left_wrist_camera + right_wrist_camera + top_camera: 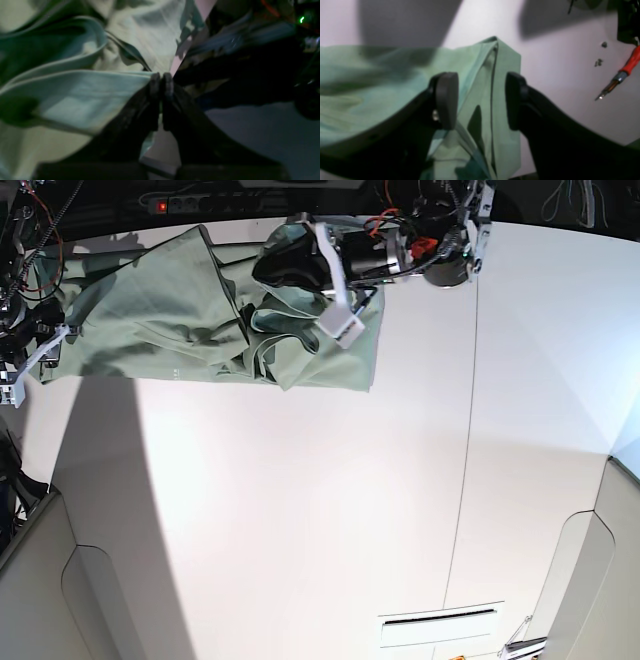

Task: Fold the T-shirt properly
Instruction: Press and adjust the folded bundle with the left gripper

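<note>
T-shirt: bunched, unfolded, at the table's far edge. Left gripper pinches a fabric fold; right gripper is partly open over a hem corner. Folding barely begun.

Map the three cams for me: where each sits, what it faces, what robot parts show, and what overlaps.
Left wrist: on the left arm, looking along the left pincer, jaws shut on a fold of the T-shirt.
Right wrist: on the right arm, looking past the open right pincer at the T-shirt's corner on the white table; a red-handled tool lies off to one side.
Base: overhead, facing down on the table; both arms reach in at the far edge.
Shared: all three show the T-shirt.
</note>
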`<state>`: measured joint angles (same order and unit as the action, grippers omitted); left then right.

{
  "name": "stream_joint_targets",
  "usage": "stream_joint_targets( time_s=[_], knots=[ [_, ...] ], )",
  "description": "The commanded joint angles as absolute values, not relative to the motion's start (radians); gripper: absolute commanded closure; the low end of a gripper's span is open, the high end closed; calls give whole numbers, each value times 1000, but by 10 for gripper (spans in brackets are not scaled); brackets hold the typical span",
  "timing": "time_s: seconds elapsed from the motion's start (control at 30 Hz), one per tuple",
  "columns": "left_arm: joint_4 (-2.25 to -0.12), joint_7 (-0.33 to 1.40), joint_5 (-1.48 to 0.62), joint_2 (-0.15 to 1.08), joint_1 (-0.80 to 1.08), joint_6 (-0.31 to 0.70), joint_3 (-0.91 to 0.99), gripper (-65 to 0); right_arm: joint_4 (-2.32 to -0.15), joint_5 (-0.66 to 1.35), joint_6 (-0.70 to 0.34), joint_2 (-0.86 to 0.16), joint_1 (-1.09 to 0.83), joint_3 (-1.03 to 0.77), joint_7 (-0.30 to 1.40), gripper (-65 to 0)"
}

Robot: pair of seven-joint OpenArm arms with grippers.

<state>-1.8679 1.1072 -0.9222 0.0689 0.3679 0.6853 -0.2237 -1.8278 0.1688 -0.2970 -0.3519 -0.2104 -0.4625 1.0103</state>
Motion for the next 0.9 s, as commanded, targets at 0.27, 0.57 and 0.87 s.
stream_joint_targets(
  time_s=[0.27,0.57,0.87],
  knots=[
    [-1883,1017,-789,66,365,698,-393,0,-1843,173,-292,-368,-203,-470,991,-297],
    [-1916,999,-790,67,354,698,-366,-192,-1843,172,-294,-368,-203,-470,991,-297],
    [-2081,994,-708,67,354,698,-233,-201,-1843,172,-295,-368,-203,-470,991,-297]
  ],
)
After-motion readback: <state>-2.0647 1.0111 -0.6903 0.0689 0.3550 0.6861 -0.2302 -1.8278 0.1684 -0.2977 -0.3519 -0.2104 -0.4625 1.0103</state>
